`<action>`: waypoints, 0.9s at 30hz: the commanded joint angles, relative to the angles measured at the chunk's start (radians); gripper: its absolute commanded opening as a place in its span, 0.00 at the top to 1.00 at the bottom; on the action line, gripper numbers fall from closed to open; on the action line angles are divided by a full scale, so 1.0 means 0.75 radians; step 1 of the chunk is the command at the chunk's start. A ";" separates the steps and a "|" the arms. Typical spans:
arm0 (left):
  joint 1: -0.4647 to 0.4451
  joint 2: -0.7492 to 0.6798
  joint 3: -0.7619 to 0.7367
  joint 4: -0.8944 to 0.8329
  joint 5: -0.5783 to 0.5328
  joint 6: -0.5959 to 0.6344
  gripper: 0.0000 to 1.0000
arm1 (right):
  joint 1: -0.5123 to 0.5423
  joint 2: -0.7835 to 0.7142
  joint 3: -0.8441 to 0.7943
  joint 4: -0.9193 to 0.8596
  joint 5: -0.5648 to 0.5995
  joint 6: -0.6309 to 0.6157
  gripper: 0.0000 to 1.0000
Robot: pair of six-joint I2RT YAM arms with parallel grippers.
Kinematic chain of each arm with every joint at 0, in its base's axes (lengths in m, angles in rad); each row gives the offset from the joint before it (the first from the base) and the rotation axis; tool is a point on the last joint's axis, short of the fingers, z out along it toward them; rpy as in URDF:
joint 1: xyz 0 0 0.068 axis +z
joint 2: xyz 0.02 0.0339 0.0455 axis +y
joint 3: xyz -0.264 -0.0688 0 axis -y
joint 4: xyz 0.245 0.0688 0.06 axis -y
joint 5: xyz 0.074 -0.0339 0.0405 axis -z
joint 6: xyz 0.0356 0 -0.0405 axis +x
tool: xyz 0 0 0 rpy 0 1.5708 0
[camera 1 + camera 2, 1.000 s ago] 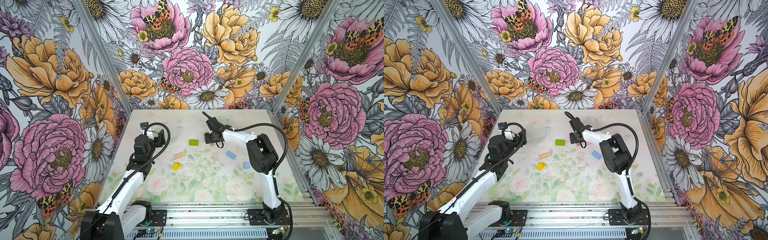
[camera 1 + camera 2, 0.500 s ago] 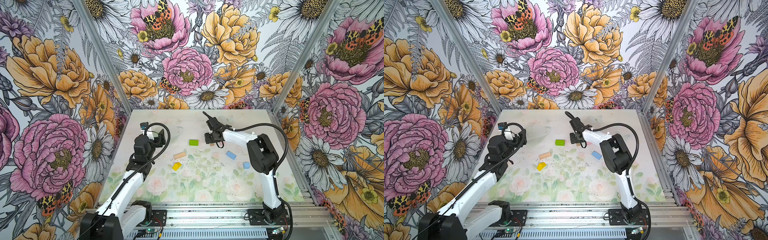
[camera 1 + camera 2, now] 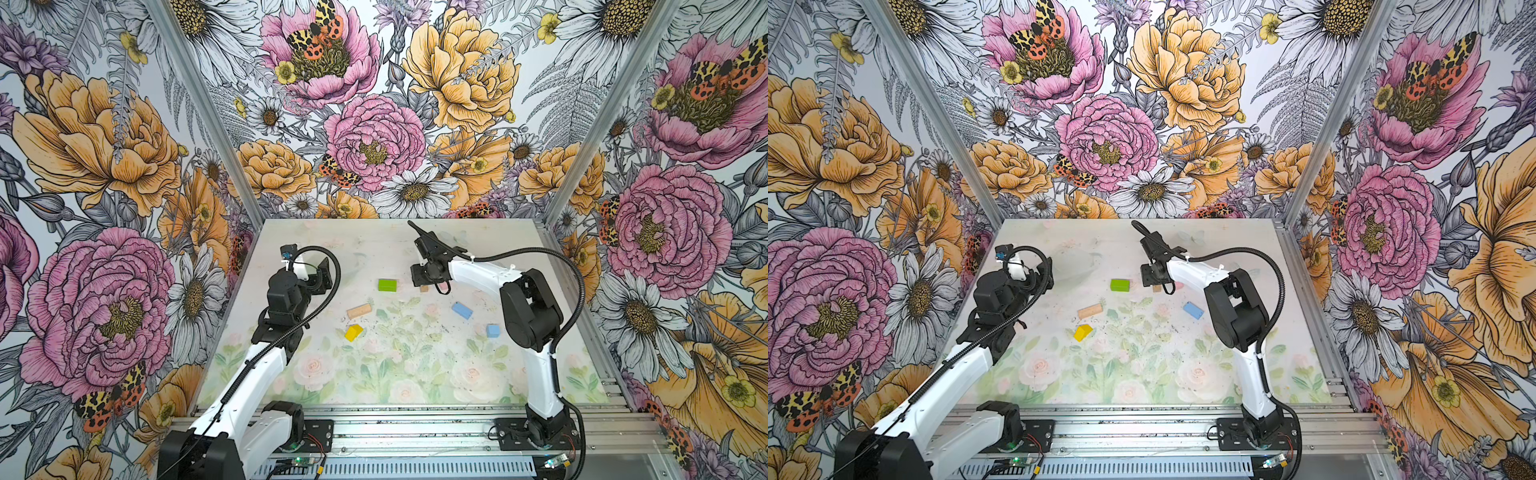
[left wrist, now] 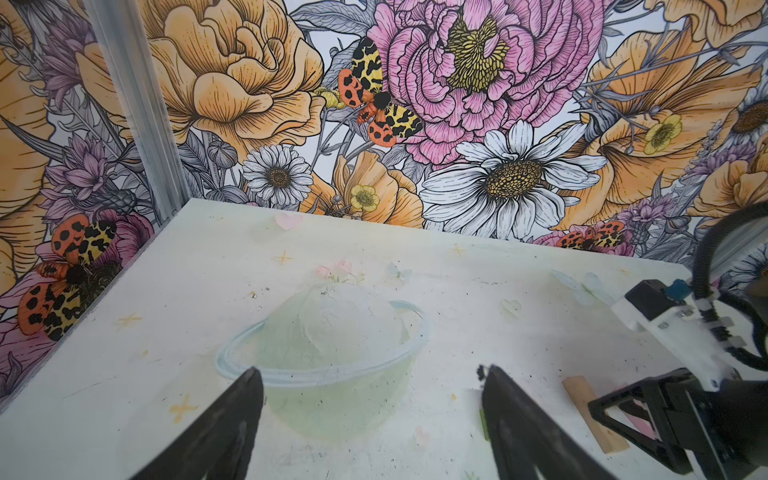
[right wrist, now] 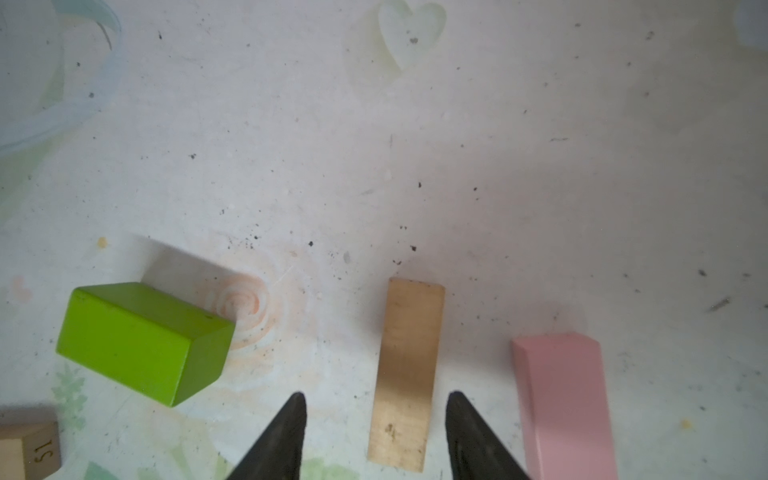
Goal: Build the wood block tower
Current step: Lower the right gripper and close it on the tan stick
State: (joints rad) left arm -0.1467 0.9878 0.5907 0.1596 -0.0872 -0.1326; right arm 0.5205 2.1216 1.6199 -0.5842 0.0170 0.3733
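Nothing visibly moved since earlier: right gripper (image 5: pixel 376 397) hangs, jaws apart, straddling tan plank (image 5: pixel 409 357) between green brick (image 5: pixel 141 340) and pink brick (image 5: pixel 565 399); left gripper (image 4: pixel 370 374) spread wide, holding nothing.

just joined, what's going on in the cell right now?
No tower yet: nothing is stacked on the table. The right gripper hangs open over a tan plank, one jaw on either side of it without touching, with the green brick and pink brick flanking. The left gripper is open and empty near the back left corner. The other tan plank, yellow roof piece, light blue brick and light blue cube lie scattered mid-table.
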 commanded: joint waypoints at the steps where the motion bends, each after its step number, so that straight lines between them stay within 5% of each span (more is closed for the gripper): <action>1: -0.009 -0.016 0.035 -0.004 0.027 -0.020 0.16 | -0.018 0.012 0.037 -0.027 0.037 -0.011 0.44; 21: -0.011 -0.016 0.031 -0.002 0.025 -0.014 0.16 | -0.010 0.144 0.110 -0.029 -0.025 0.026 0.44; 27: -0.011 -0.018 0.032 -0.010 0.023 -0.005 0.16 | 0.013 0.175 0.123 -0.062 0.016 0.017 0.53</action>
State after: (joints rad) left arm -0.1467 0.9878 0.5907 0.1596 -0.0872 -0.1322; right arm 0.5144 2.2143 1.6791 -0.6075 0.0071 0.3847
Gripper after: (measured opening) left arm 0.837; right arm 0.487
